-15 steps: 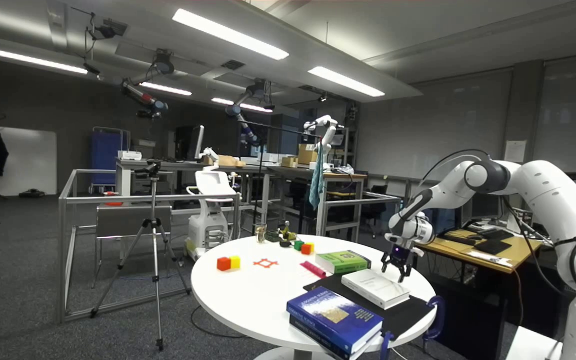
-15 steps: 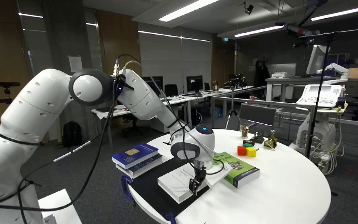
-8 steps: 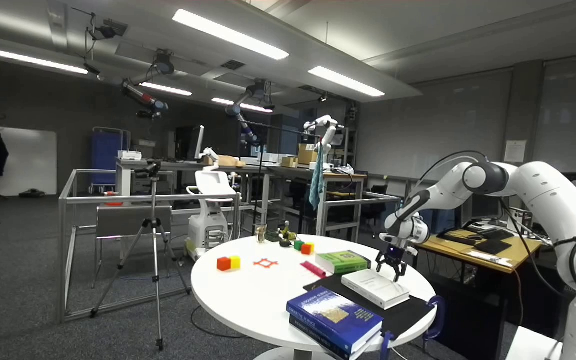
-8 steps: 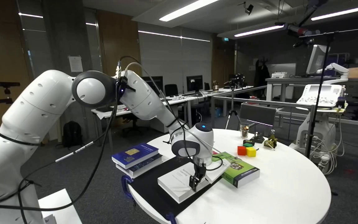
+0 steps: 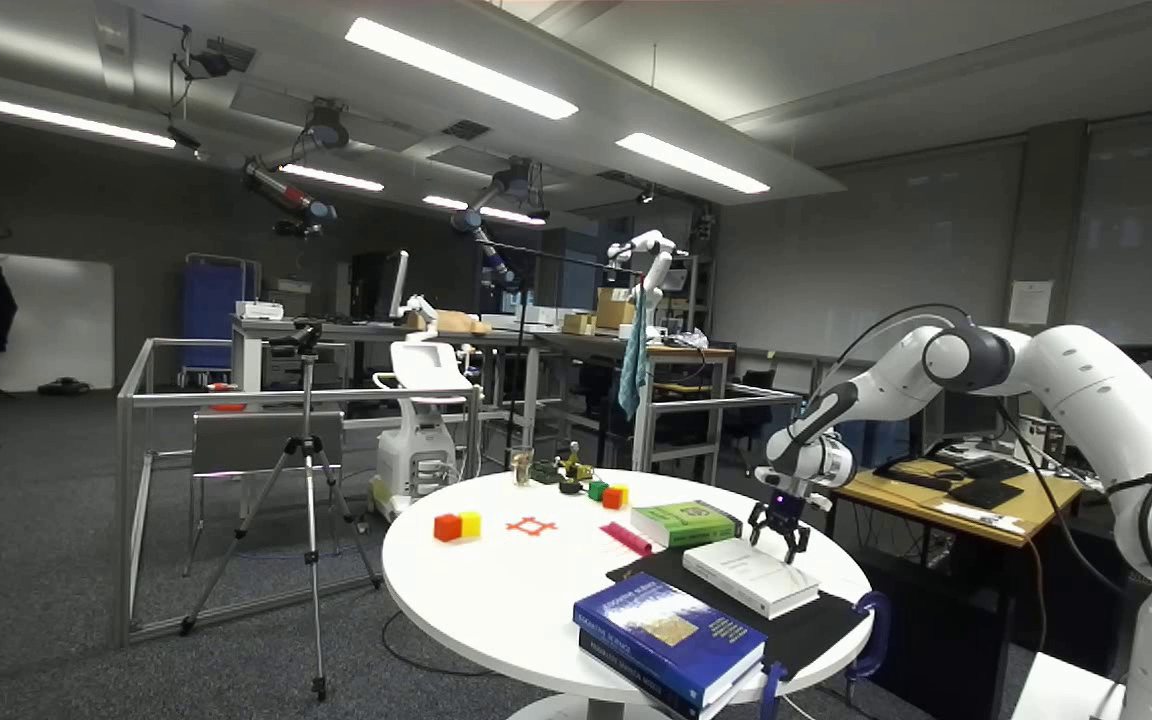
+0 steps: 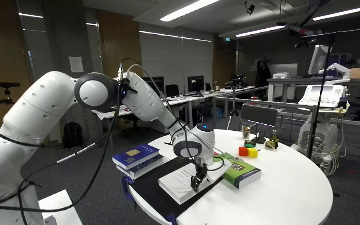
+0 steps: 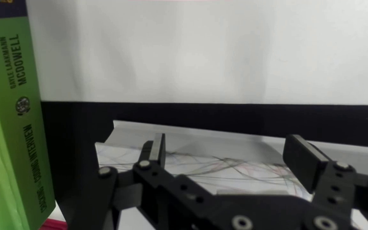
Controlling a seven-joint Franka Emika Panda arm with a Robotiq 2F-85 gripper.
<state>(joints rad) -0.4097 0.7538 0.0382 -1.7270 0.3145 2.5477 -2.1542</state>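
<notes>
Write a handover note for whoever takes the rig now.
Black two-fingered claw: open, empty, at the long edge of the thick white rectangular paper book; contact unclear.
Things: that book lies flat on the thin black mat, between the thick green rectangular paper book and two stacked blue rectangular paper books.
Done: claw is at the book.
Left: apparently the grip; nothing held yet.

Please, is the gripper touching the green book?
Apart. In the wrist view, a strip of black mat shows between the green book and the gripper.
</notes>
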